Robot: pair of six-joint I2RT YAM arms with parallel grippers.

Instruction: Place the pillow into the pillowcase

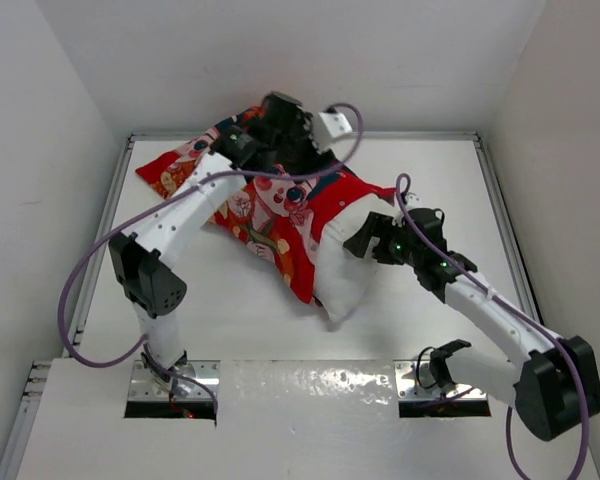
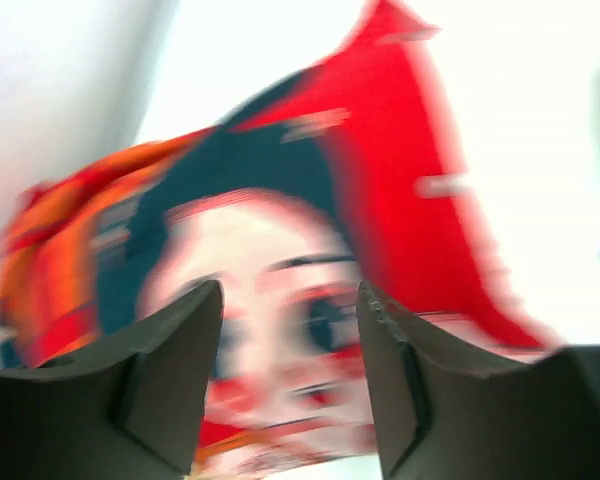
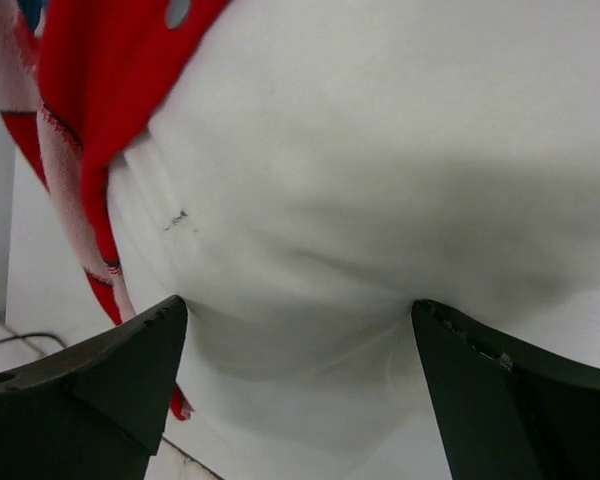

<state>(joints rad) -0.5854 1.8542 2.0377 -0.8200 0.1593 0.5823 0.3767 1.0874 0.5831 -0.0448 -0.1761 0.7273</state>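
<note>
Stuffing step, partway: soft white rectangular pillow [image 3: 380, 150] sat partly inside the red cartoon-face fabric pillowcase [image 2: 380, 200], bare end directly in front of right gripper [image 3: 300, 390], jaws apart. Left gripper [image 2: 290, 385] apart too (view blurred), pillowcase just ahead. Next likely: pinch hem, pull over.

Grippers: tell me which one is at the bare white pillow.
The right gripper, jaws open, right up against the pillow; the left gripper faces the red pillowcase instead.
</note>
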